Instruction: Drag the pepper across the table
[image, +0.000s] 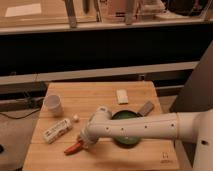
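The gripper (83, 142) is meeting the pepper (73, 148) at its two o'clock end. The pepper is lying at the table's (100, 92) seven o'clock, near the front edge. Whether the gripper is pinching it cannot be told. The drag is probably only beginning.

Office-like room: wooden table (95, 97) below a long window ledge (100, 70), hand (81, 142) at the table's front.
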